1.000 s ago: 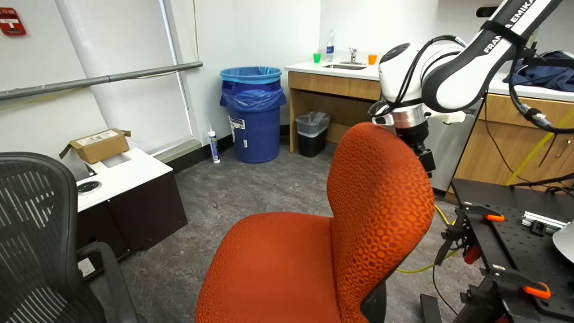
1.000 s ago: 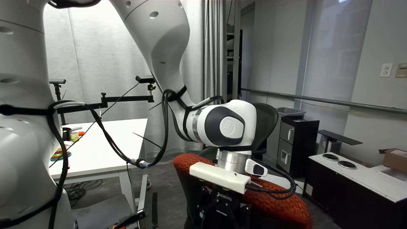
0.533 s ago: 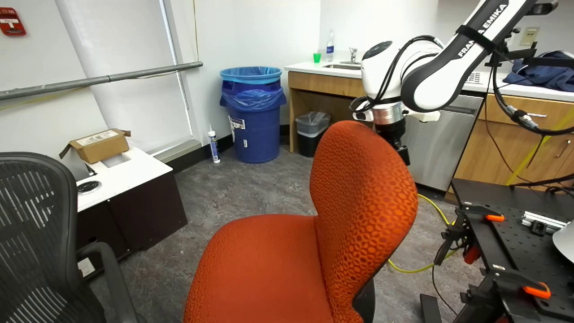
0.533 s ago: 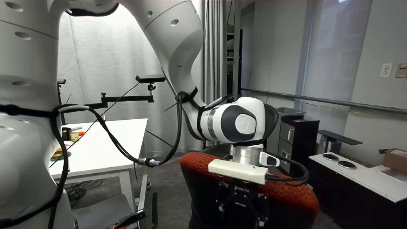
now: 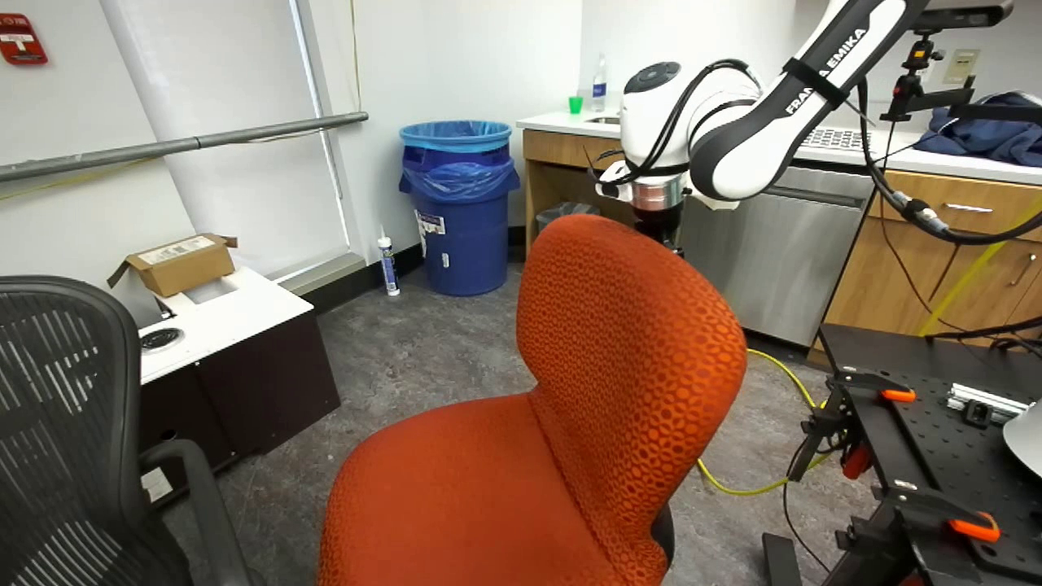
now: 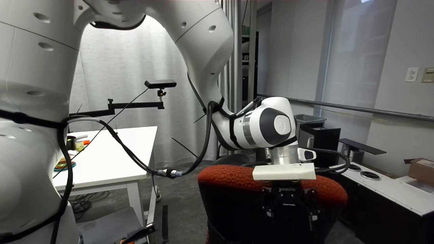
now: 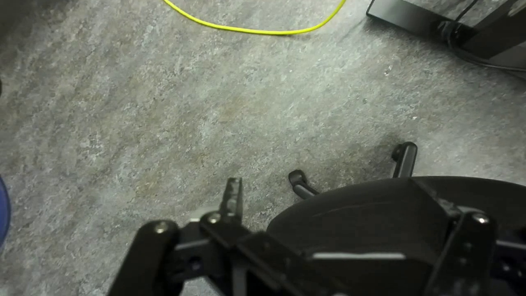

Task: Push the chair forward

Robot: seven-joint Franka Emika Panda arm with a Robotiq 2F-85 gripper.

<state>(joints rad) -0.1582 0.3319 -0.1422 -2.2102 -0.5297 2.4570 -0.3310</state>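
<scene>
The chair, with an orange-red patterned seat (image 5: 456, 496) and rounded backrest (image 5: 627, 366), stands in the middle of an exterior view. In an exterior view its backrest (image 6: 234, 178) shows from behind, with a dark back shell. My gripper (image 6: 291, 218) is in front of that dark back, pointing down, with its fingers spread apart. The wrist view shows the open gripper (image 7: 328, 183) with the dark back shell (image 7: 361, 218) between and behind the fingers and two chair legs (image 7: 404, 160) beyond. Nothing is held between the fingers. In an exterior view the backrest hides the fingertips.
A black mesh chair (image 5: 73, 423) and a low white-topped cabinet (image 5: 236, 313) stand ahead of the seat. A blue bin (image 5: 464, 220) stands by the wall. A yellow cable (image 5: 757, 491) lies on the floor near the black robot table (image 5: 895, 456). A white table (image 6: 135, 145) is beside the arm.
My gripper and arm have moved away from the robot's base. The chair has moved the same way, toward the black mesh chair, and its backrest has turned slightly. The gripper stays behind the backrest.
</scene>
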